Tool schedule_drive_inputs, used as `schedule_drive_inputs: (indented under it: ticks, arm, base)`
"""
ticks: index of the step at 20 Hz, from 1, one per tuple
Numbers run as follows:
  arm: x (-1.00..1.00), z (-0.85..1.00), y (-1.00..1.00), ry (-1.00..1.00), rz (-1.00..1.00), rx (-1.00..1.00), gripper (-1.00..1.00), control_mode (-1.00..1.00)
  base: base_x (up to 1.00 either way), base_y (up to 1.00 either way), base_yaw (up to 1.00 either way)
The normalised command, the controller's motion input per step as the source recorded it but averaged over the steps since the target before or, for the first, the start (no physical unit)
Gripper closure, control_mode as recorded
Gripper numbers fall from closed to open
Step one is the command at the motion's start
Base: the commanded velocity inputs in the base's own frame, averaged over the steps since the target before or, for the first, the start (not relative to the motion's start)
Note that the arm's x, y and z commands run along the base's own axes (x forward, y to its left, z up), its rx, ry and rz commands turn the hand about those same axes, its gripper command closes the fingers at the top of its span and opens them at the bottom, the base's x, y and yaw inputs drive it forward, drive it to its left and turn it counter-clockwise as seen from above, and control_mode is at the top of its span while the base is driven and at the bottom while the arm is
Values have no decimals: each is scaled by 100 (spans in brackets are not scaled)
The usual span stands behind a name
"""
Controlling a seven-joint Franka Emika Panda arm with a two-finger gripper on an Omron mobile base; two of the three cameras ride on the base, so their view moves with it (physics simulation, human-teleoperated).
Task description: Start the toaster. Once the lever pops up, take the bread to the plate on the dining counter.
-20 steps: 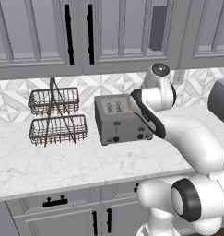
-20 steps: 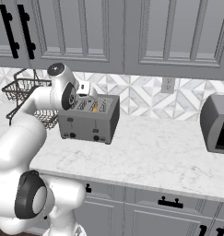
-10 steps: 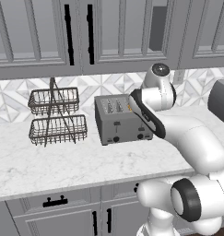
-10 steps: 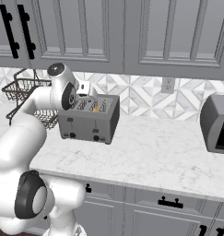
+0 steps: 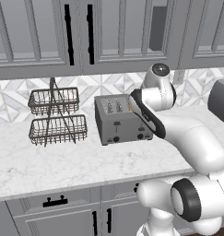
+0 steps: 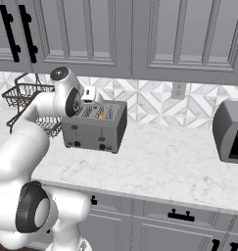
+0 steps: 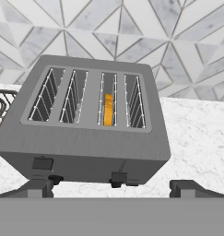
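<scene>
Toaster [image 7: 92,120]: bread [image 7: 108,109] in 3rd slot; gripper [image 7: 112,188] above, jaws wide, empty. No change; lever pressed.

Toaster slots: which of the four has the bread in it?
On the toaster, it is the third slot from the left in the hand view: the bread shows orange between its wires, while the other three slots look dark and empty.
</scene>
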Motion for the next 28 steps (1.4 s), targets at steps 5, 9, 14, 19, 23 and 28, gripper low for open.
schedule_drive_inputs:
  ticks: [5, 9, 14, 19, 23, 28]
  arm:
    - [0, 0, 0, 0, 0, 0, -100, -100]
    - [0, 0, 0, 0, 0, 0, -100, -100]
    - [0, 0, 0, 0, 0, 0, -100, -100]
    - [0, 0, 0, 0, 0, 0, -100, -100]
    - [0, 0, 0, 0, 0, 0, -100, -100]
    - [0, 0, 0, 0, 0, 0, -100, -100]
  base:
    - [0, 0, 0]
    - [0, 0, 0]
    - [0, 0, 0]
    - [0, 0, 0]
    - [0, 0, 0]
    - [0, 0, 0]
